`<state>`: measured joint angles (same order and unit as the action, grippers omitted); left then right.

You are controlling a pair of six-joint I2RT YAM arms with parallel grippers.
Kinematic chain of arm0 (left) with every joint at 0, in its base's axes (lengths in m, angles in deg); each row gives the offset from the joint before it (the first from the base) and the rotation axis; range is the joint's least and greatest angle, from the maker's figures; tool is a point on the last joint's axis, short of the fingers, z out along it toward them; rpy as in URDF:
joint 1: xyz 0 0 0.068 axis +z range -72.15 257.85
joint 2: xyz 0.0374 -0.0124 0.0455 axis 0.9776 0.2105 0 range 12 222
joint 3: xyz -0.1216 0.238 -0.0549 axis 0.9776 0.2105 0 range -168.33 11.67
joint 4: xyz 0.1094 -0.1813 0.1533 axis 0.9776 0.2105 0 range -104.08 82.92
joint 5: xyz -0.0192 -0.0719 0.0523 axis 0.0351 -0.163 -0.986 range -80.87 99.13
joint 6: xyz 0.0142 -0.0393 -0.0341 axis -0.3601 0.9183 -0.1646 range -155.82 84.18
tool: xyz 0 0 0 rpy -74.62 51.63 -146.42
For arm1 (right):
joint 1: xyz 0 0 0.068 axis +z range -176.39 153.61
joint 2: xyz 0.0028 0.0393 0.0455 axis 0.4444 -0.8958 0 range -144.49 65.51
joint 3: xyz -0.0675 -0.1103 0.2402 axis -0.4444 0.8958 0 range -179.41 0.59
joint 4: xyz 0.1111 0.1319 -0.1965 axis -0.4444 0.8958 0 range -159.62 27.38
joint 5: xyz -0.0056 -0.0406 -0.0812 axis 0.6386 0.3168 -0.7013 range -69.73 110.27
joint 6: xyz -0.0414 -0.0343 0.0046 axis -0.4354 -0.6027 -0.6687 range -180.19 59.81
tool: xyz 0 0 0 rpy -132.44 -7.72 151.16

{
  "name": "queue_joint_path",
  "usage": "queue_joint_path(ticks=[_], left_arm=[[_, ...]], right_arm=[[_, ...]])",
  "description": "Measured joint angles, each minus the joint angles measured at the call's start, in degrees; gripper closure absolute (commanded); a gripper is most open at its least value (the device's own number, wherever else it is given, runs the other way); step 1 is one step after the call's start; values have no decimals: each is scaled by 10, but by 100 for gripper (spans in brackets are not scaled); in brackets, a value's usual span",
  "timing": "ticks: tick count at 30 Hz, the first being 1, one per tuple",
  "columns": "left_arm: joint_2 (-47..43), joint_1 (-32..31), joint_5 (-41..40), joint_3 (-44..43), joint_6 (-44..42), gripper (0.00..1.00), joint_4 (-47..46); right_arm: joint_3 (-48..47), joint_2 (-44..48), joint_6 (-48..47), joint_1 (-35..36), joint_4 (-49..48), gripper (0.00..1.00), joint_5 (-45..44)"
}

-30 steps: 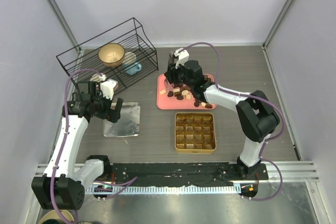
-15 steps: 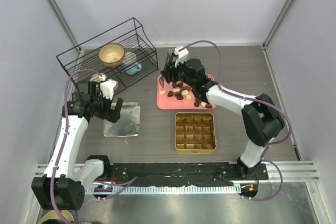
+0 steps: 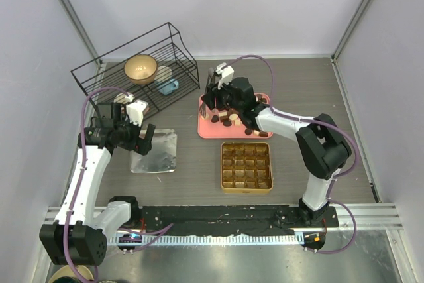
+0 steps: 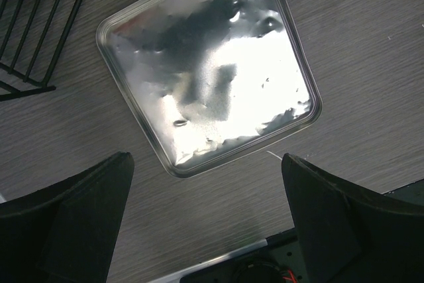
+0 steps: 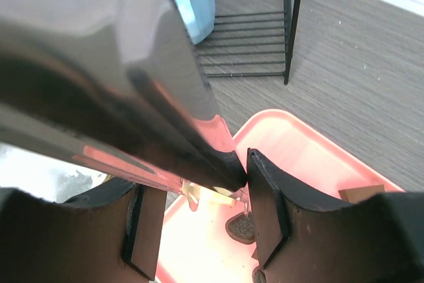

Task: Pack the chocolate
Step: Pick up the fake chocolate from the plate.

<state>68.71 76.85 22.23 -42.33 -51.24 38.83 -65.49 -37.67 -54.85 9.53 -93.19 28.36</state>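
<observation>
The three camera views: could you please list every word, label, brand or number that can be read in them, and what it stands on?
None: no view shows legible text.
The gold tin, pink tray, silver lid and the metal tongs in the right gripper bear no writing, and nothing else shows lettering large enough to read.

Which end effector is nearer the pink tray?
Right. The right end effector hangs over the pink tray, at its far-left corner; the left end effector is away leftward, above the silver tray.
</observation>
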Motion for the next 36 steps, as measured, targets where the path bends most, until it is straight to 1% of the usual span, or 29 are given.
queue_joint_path(ticks=[17,20,23,26,29,36], left_arm=[[0,0,0,-1,-1,0,6],[0,0,-1,-1,-2,0,6],[0,0,-1,-1,-3,0,6],[0,0,-1,-1,-3,0,6],[-1,0,-5,-1,-5,0,5],[-5,0,-9,-1,-13,0,6]], right_arm=[[0,-35,5,0,-4,45,3],[0,-38,5,0,-9,46,2],[-3,-41,6,0,-11,51,2],[-4,-43,6,0,-13,60,1],[-5,-43,6,0,-13,64,-1],[-8,-32,3,7,8,66,-18]])
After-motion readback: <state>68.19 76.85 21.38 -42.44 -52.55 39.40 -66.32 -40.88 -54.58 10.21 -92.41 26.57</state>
